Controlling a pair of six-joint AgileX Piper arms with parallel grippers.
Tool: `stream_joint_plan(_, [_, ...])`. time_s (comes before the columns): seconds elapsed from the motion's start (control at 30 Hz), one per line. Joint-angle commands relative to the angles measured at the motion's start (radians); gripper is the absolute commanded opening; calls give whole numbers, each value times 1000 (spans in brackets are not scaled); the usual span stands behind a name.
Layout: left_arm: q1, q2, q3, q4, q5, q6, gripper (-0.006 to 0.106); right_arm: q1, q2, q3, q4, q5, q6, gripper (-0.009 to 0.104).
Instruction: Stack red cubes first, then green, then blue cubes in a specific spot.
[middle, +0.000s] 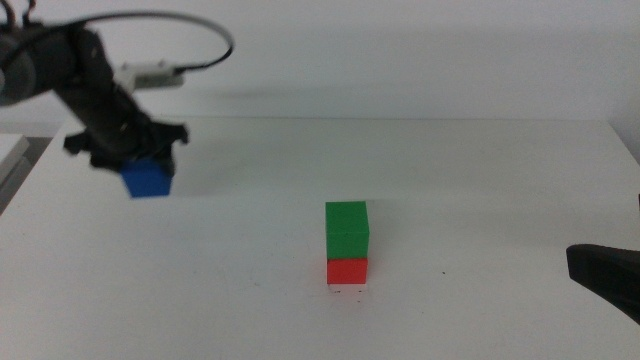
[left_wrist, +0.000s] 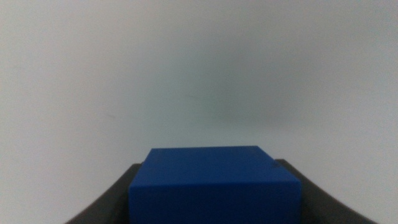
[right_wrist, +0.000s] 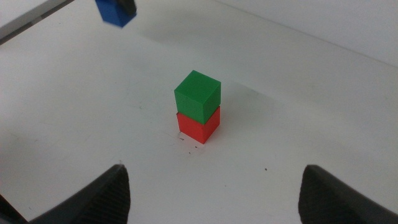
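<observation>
The green cube (middle: 347, 231) sits on the red cube (middle: 347, 271) near the table's middle, over a few dark specks (middle: 348, 291); the stack also shows in the right wrist view, green cube (right_wrist: 197, 95) on red cube (right_wrist: 198, 125). My left gripper (middle: 145, 165) is shut on the blue cube (middle: 148, 179) and holds it in the air at the back left, well away from the stack. The blue cube fills the left wrist view (left_wrist: 214, 183) between the dark jaws. My right gripper (right_wrist: 214, 193) is open and empty, low at the right edge (middle: 605, 275).
The white table (middle: 480, 180) ends at a back edge below a white wall. A lighter strip (middle: 12, 152) borders the table's far left side. A cable (middle: 190, 30) loops above the left arm.
</observation>
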Motion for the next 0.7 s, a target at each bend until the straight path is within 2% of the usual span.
stream_joint_plan(0.0, [-96,-115,-3,8,66,-73,-2,3,-4,5,-6,-5,-6,93])
stream_joint_plan(0.17, [-403,-230,-65,82,182,-310,-2,3,-4,5,-6,-5,-6,93])
stream_joint_plan(0.23, [-504,-223,-113,121,244,-432,-2,3,-4,5,-6,-5,-6,93])
stream_joint_plan(0.37, [-658,-189,-167,191,271,-568,-2,3,-4,5,-6,-5,-6,93])
stream_joint_plan(0.47, [-715,-164,-175,251,274,-662,-2,3,-4,5,-6,-5,-6,93])
stream_joint_plan(0.67, [-721,-116,-175,246,246,-684,-2,3,-4,5,-6,-5,-6,93])
